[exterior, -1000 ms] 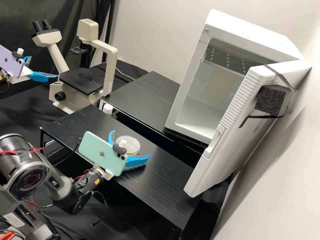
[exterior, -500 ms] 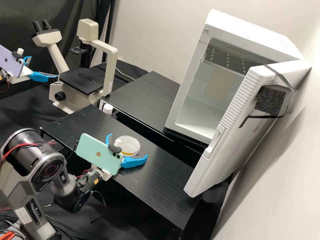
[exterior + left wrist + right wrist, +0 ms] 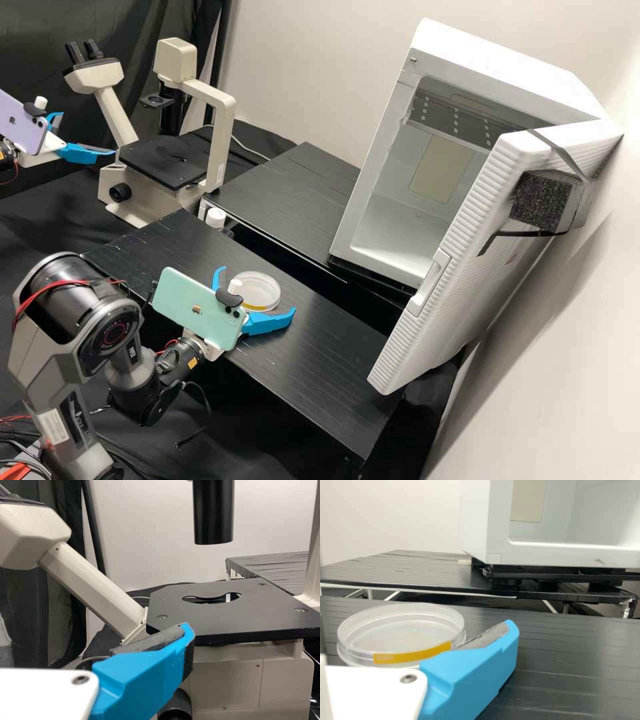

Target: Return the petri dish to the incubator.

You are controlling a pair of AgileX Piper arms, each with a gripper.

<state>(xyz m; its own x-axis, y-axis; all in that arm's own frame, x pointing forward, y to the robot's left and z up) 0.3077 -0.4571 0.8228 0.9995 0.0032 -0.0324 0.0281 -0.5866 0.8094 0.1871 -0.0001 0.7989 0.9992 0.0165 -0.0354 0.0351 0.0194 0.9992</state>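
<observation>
**Dish was out on the counter, incubator door stood wide**

So the dish was lying flat on the front counter, clear round thing with a yellow strip on its side. The right tool was down right by it, fingers spread, one on either side, and it wasn't gripping anything. Couldn't tell whether a finger was touching the rim, tbh. A green phone was mounted on that tool.

Past the front counter was the back counter, with the incubator towards one end of it. A dark foam block was strapped to the door.

Well apart from all that, the left tool was up beside the microscope, near its black stage. Fingers apart there too, holding nothing, and that one had a purple phone on it.
</observation>
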